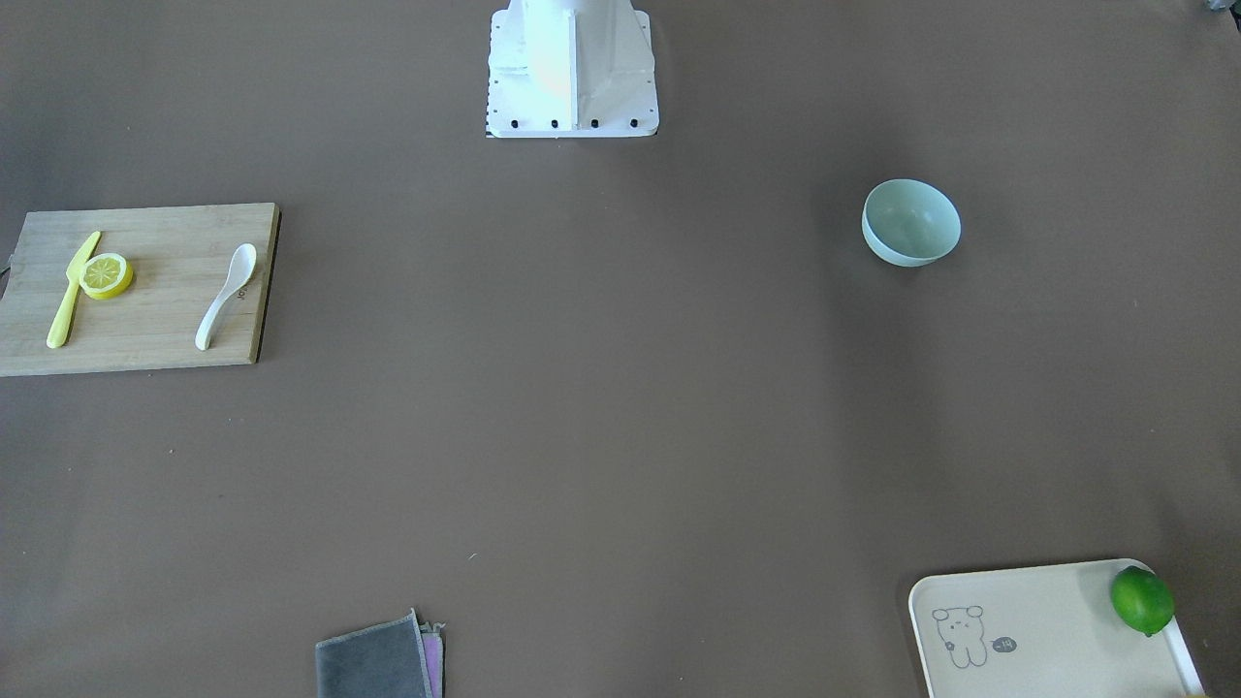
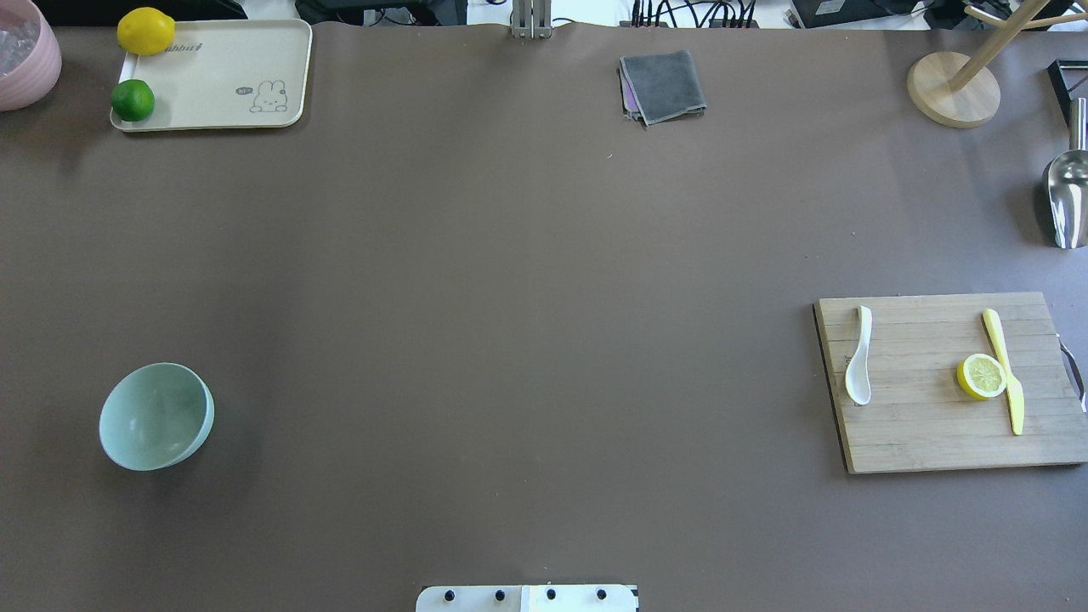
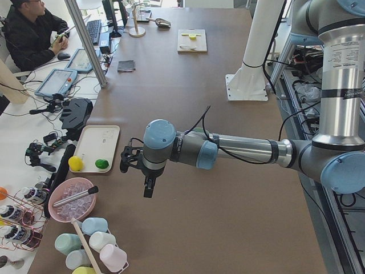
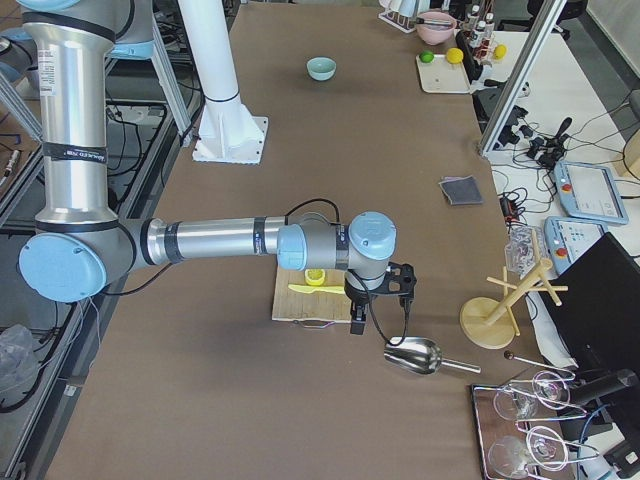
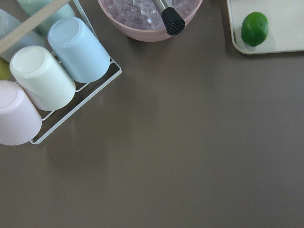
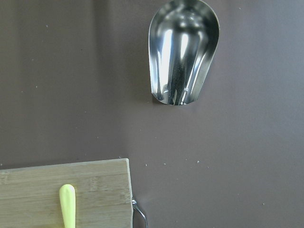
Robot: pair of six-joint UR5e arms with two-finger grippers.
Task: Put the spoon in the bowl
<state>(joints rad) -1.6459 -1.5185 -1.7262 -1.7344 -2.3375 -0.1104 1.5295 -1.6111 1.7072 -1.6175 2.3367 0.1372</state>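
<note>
While both arms reach over the two ends of the tabletop (image 2: 510,340), the white soup spoon (image 2: 859,357) lies on a wooden cutting board (image 2: 926,433) at the right side of the overhead view, at middle height. It is near the board's left edge, with the scoop toward the bottom of the frame and the handle toward the top. Further right on the same board, a yellow knife (image 2: 1005,370) lies just beside a lemon half (image 2: 982,376) and seems to touch it. The pale mint-green bowl (image 2: 155,416) stands with its open side up at the lower left of this view, well apart from the spoon.

At the upper left, a cream tray (image 2: 221,85) carries a lime (image 2: 133,100) and a whole lemon (image 2: 145,31). A folded grey cloth (image 2: 665,85) lies at the top centre.

The left claw (image 3: 149,185) points down, left of centre in the left side view, above the tabletop and near the tray. I cannot tell if it is spread or pressed together. Its wrist camera shows pastel cups (image 5: 78,50) in a wire rack at the upper left and a pink bowl of ice (image 5: 142,34) at the top.

The right claw (image 4: 358,318) points down below the centre of the right side view, between the board's end and a metal scoop (image 6: 183,52). Here too I cannot tell its state.
</note>
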